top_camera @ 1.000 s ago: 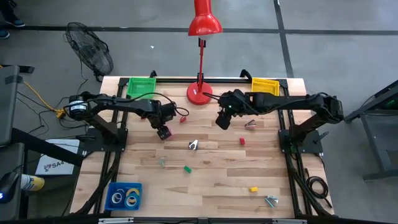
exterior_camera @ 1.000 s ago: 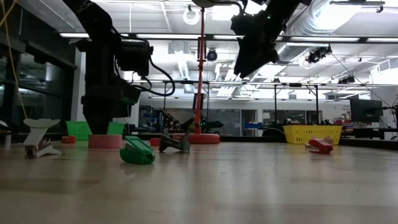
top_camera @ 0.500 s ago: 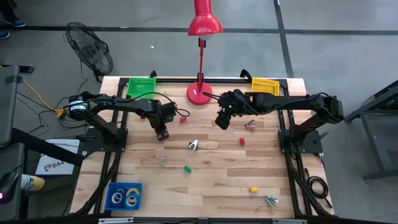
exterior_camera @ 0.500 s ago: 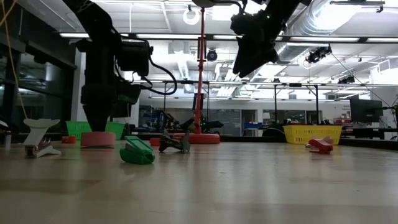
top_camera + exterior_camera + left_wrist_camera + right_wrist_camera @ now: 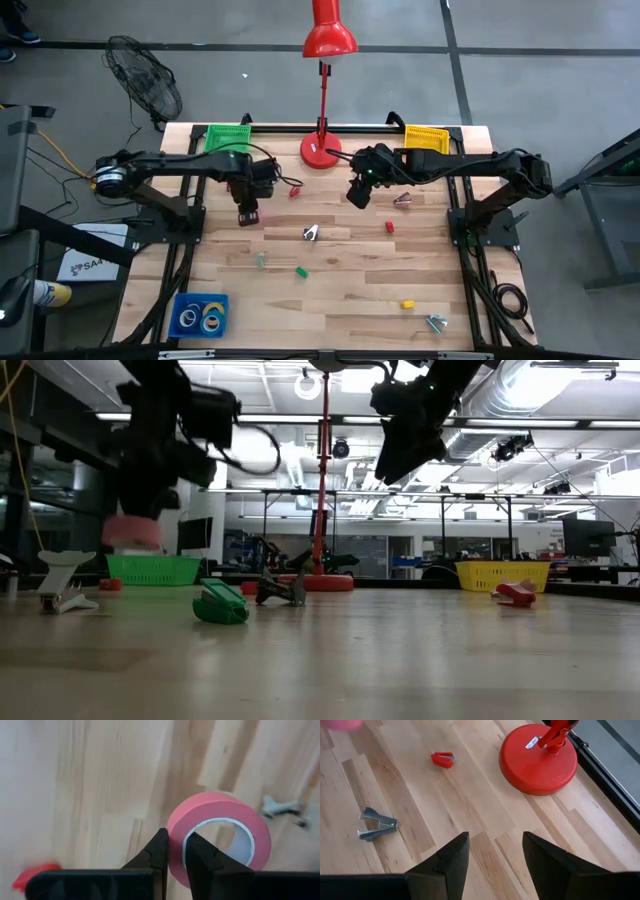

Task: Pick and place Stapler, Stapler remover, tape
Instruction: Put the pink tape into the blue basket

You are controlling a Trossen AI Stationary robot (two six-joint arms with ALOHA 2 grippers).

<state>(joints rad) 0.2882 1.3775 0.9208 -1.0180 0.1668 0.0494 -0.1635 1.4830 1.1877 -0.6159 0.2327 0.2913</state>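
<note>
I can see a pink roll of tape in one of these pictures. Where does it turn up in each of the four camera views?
High view: pink tape roll, under the left hand, left of the middle.
Low view: blurred, off the table at far left.
Left wrist view: middle, wall pinched between the fingers.
Right wrist view: possibly a pink blur at a corner; cannot tell.
Shared landmark: the grey staple remover.

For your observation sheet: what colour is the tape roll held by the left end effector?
Pink ring-shaped tape roll with a pale core, clearest in the left wrist view.

I work in a lab or workshop hall. Ceiling ducts (image 5: 560, 400) and strip lights (image 5: 300, 420) run overhead. A concrete floor (image 5: 540, 90) surrounds my wooden tabletop (image 5: 340, 290).
</note>
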